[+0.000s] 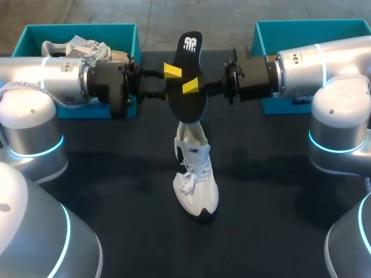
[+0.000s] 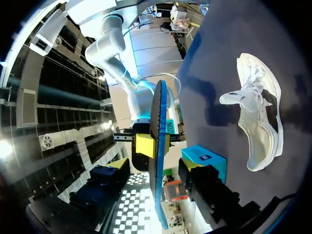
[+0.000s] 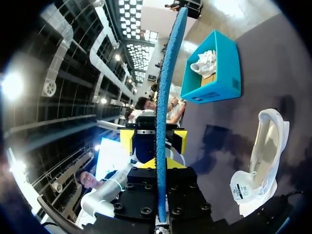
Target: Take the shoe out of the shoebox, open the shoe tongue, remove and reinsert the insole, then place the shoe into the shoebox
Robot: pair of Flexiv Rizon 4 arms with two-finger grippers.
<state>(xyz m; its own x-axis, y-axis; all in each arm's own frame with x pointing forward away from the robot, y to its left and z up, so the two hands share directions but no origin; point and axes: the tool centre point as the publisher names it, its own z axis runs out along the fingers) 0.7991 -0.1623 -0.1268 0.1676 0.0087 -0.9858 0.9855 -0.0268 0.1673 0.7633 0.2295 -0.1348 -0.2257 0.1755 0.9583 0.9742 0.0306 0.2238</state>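
A black insole (image 1: 186, 52) with a blue underside (image 2: 158, 112) lies flat in the air above the table's far middle. My right gripper (image 1: 191, 87) is shut on its middle, its own yellow tips (image 3: 161, 165) pressed to both faces of the blue insole (image 3: 168, 73). My left gripper (image 1: 174, 70) faces it from the other side, open, its fingers (image 2: 105, 183) wide apart and clear of the insole. The white shoe (image 1: 196, 179) stands on the black table just below the insole, tongue pulled up; it also shows as the shoe (image 2: 258, 112) and the shoe (image 3: 263, 156).
A teal shoebox (image 1: 35, 32) at the back left holds another white shoe (image 1: 75, 47); the same box (image 3: 214, 90) shows behind the insole. A second teal box (image 1: 313, 26) sits at the back right, behind my right arm. Both arms span the table's far side.
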